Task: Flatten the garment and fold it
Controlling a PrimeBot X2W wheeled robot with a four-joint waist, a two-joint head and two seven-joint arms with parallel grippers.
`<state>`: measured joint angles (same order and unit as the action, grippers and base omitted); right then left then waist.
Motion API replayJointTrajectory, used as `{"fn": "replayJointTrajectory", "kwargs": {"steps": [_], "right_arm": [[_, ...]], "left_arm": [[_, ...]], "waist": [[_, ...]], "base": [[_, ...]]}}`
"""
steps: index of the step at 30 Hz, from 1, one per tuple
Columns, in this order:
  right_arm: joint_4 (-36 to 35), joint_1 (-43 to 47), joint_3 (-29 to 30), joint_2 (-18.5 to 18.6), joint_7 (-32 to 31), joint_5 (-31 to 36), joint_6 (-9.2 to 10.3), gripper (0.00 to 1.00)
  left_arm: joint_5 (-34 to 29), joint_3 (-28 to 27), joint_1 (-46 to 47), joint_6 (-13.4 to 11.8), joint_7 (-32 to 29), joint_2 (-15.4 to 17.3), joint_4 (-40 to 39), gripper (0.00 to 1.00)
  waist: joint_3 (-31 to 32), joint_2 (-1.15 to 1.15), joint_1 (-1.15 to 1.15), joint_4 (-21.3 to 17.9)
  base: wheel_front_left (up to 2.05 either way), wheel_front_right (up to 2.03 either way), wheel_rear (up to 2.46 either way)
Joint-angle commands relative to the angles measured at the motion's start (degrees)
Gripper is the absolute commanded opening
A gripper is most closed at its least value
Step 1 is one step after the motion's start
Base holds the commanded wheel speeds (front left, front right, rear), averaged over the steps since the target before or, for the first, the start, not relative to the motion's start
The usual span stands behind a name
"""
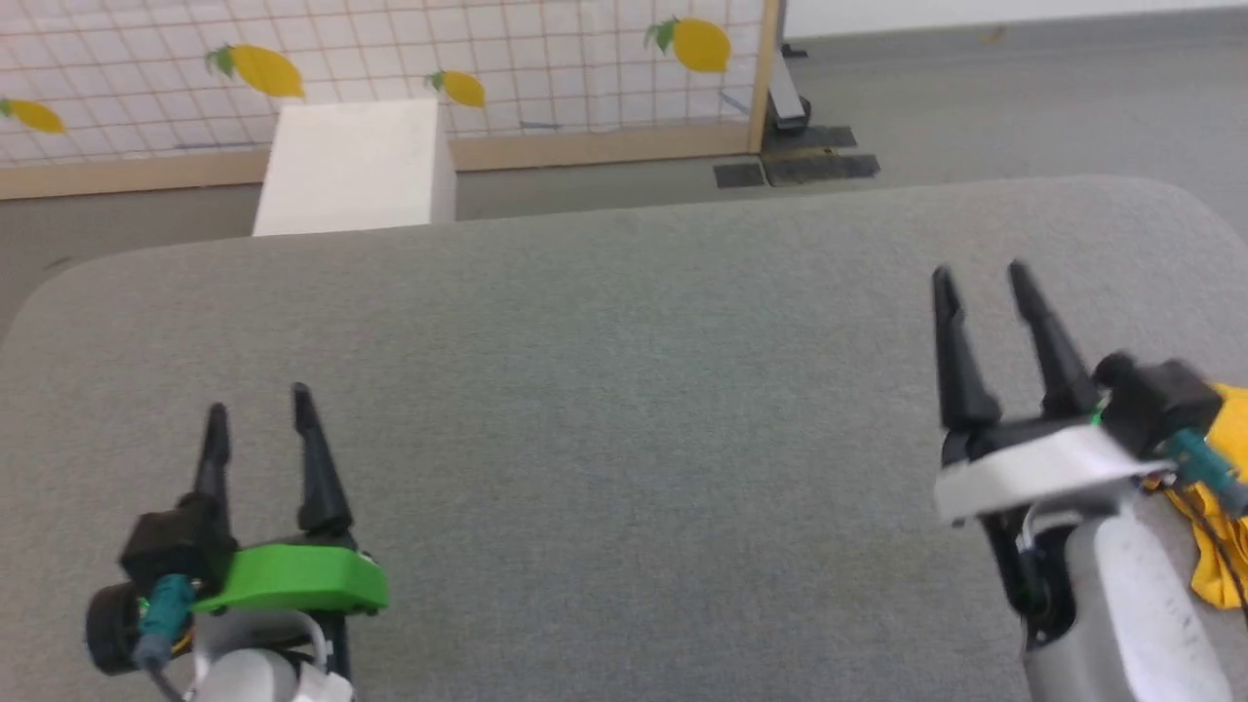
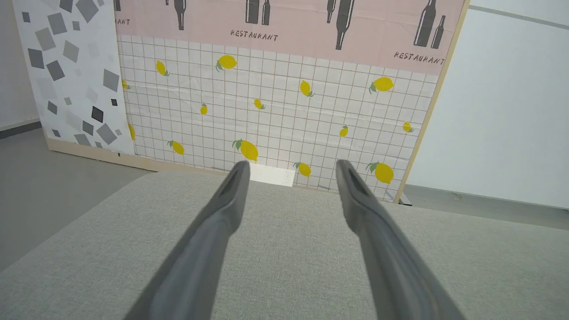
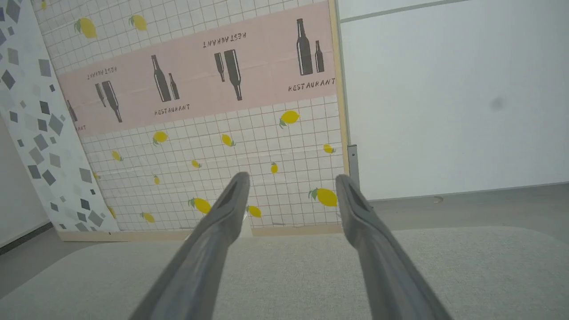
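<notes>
The table (image 1: 604, 390) is seen spread grey across the head view. The left gripper (image 1: 258, 400) is found at 7 o'clock over it, fingers pointed toward 12, jaws held wide, nothing between them. The right gripper (image 1: 980, 270) is placed at 4 o'clock, its tips reaching toward 12, jaws likewise spread wide and nothing gripped.

And there the garment (image 1: 1234, 419) is caught, right at the frame's edge between 3 and 4 o'clock. It is a bunched yellow heap lying on the table, partly hidden behind the right wrist and cut off by the border. No print can be made out. The right fingers are pointed away from it.

Beyond the table, a white box (image 1: 356, 166) is seen at 11 o'clock. A lemon-printed panel (image 1: 546, 58) is stood along 12 on the grey floor (image 1: 975, 97).

In the left wrist view, the left gripper (image 2: 292, 163) is shown with both fingers parted above bare table cloth, the panel dead ahead at 12. In the right wrist view, the right gripper (image 3: 292, 176) is shown the same way, fingers apart over the table, with a pale wall (image 3: 444, 89) at 2 o'clock.
</notes>
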<state>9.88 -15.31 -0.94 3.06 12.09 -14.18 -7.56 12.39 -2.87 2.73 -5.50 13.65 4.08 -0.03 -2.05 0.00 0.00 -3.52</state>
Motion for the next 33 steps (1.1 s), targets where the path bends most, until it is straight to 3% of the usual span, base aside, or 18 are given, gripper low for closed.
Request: {"fn": "replayJointTrajectory", "kwargs": {"steps": [1,10,30,31,33], "right_arm": [[0.41,1.49,-0.27,-0.15,-0.11,1.08,0.08,1.00],[0.46,6.50,-0.57,-0.17,-2.24,6.52,0.08,1.00],[1.24,9.33,1.28,-0.18,-4.21,5.55,0.08,1.00],[1.31,9.31,1.28,-0.18,-4.21,5.49,0.08,0.00],[1.16,8.57,1.24,-0.11,-4.11,5.98,-0.01,0.00]], "left_arm": [[-0.71,0.55,-0.58,0.43,-0.31,0.12,0.75,1.00],[-1.46,2.73,-0.84,0.37,-0.40,0.10,5.03,1.00],[0.37,4.52,-0.76,0.01,-0.49,0.03,9.35,1.00],[0.36,4.63,-0.66,0.04,-0.44,0.08,9.33,0.00],[0.22,4.56,-0.38,0.15,-0.50,-0.11,9.17,0.00]], "waist": [[0.98,0.00,0.00,1.06],[1.52,0.00,0.00,0.92],[1.51,0.00,0.00,1.03],[1.49,0.00,0.00,1.03],[1.50,0.00,0.00,1.03]], "base": [[0.00,0.00,0.00],[0.00,0.00,0.00],[0.00,0.00,0.00],[0.00,0.00,0.00],[0.00,0.00,0.00]]}}
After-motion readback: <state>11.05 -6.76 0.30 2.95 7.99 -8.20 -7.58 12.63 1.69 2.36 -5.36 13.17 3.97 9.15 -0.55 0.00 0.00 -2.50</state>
